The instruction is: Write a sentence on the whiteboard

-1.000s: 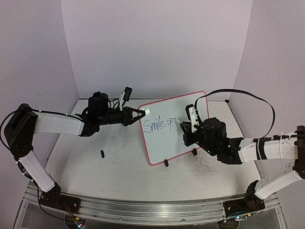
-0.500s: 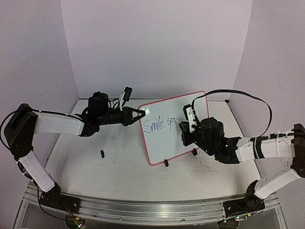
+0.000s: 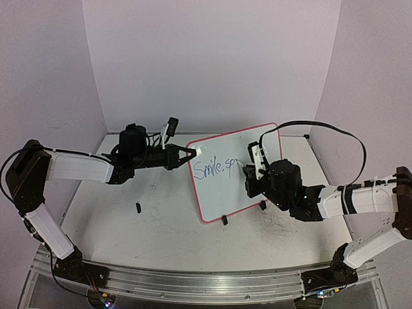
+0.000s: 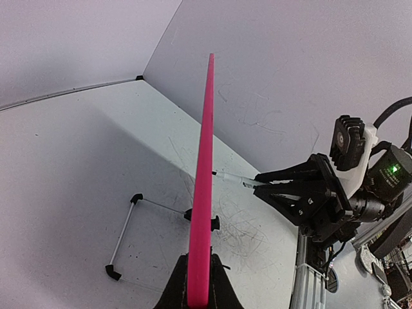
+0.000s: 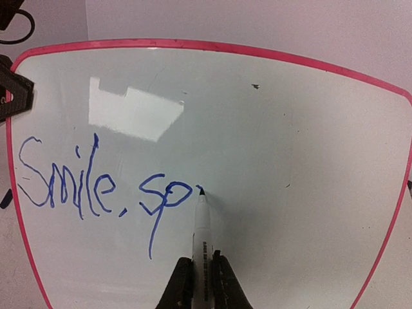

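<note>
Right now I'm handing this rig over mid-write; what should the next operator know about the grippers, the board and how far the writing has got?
Grippers: the left gripper is shut on the left rim of the whiteboard, which stands on its clip feet. The right gripper is shut on a marker, its tip at the board face just after the last stroke.
Done: the sentence reads "Smile, sp" in blue so far.
Left: the remaining words, to the right on the same line, where the board is bare.
</note>
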`<action>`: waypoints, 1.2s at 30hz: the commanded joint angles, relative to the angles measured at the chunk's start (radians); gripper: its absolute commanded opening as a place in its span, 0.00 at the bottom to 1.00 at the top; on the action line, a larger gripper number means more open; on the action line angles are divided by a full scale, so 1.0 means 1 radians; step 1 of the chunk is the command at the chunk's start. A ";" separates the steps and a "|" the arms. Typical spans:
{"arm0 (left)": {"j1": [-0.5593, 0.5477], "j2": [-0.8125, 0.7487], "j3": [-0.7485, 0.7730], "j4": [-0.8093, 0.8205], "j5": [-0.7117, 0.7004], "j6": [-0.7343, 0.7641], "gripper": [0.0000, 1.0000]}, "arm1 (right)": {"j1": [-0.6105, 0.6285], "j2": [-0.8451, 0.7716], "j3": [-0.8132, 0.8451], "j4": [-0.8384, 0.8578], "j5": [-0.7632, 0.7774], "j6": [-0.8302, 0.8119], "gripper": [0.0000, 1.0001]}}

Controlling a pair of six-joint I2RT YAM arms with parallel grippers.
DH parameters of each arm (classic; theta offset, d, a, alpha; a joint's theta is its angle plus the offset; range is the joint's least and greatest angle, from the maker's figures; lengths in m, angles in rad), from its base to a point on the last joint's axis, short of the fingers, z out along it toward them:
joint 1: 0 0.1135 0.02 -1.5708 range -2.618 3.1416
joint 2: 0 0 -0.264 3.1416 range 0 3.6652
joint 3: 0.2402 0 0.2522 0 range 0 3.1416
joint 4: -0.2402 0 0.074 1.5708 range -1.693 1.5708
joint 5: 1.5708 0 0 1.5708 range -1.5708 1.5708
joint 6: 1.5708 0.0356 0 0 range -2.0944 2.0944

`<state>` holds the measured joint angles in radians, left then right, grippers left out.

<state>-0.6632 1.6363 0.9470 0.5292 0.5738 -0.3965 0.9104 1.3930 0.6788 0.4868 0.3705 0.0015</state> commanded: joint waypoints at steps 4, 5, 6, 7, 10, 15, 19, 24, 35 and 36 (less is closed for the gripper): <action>-0.021 0.005 -0.008 -0.110 0.009 0.082 0.00 | 0.009 -0.027 -0.001 -0.046 0.006 0.050 0.00; -0.021 0.005 -0.008 -0.110 0.009 0.082 0.00 | 0.012 -0.028 -0.005 -0.049 0.006 0.053 0.00; -0.021 0.005 -0.008 -0.110 0.009 0.081 0.00 | 0.015 -0.031 -0.008 -0.052 0.005 0.057 0.00; -0.021 0.006 -0.007 -0.110 0.010 0.081 0.00 | 0.018 -0.032 -0.012 -0.053 0.005 0.061 0.00; -0.021 0.008 -0.007 -0.110 0.011 0.081 0.00 | 0.026 -0.030 -0.016 -0.055 0.003 0.068 0.00; -0.022 0.006 -0.009 -0.110 0.012 0.081 0.00 | 0.030 -0.029 -0.010 -0.060 0.002 0.069 0.00; -0.022 0.006 -0.007 -0.110 0.011 0.080 0.00 | 0.030 -0.024 0.002 -0.056 0.017 0.067 0.00; -0.022 0.002 -0.010 -0.110 0.011 0.080 0.00 | 0.030 0.002 0.023 -0.035 0.043 0.061 0.00; -0.024 0.001 -0.011 -0.110 0.012 0.081 0.00 | 0.016 0.023 0.045 -0.006 0.061 0.053 0.00; -0.024 0.001 -0.011 -0.110 0.012 0.081 0.00 | 0.014 0.027 0.048 -0.003 0.060 0.052 0.00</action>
<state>-0.6632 1.6363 0.9470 0.5282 0.5724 -0.3973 0.9367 1.3964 0.6793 0.4432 0.4046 0.0559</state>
